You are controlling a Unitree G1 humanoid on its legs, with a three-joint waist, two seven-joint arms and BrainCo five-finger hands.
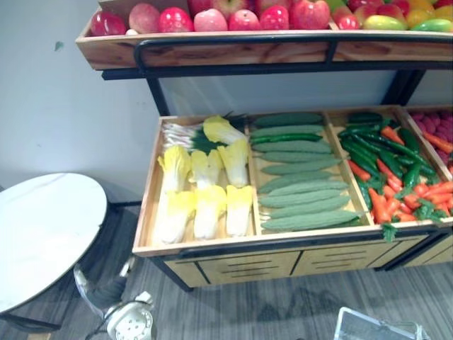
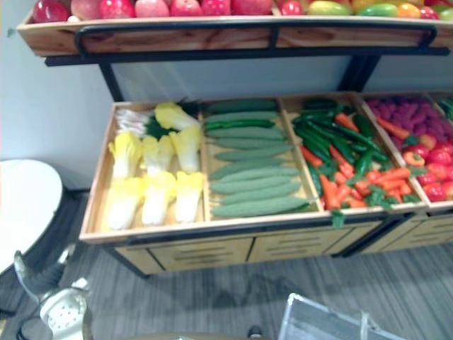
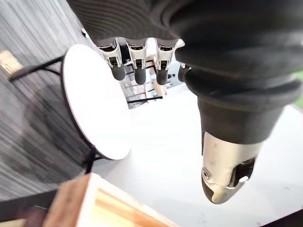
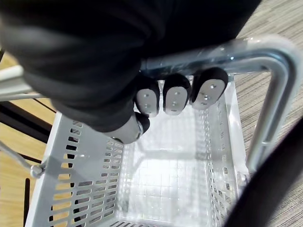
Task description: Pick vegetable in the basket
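Produce stand of pale wood, lower tier split into compartments side by side. Leftmost compartment: yellow-white cabbages lying in rows, with green-and-white stalks at the back. Next compartment: cucumbers stacked lengthwise across the crate. Next: green peppers toward the back and carrots toward the front, mixed where they meet. Far right compartment: purple and red produce, kind cannot be told. Upper shelf carries apples and other fruit. All the vegetables lie in the stand's crates. Right hand is at the basket, a pale perforated one down at the robot's right on the grey floor side of the stand. Its fingers are curled round the silver handle, thumb tucked beneath, and the basket's bare grid floor shows past them. Left hand hangs free with fingers in a loose row, slightly bent, thumb apart, touching nothing. Past it sits a round white bench on dark legs, to the left of the stand.
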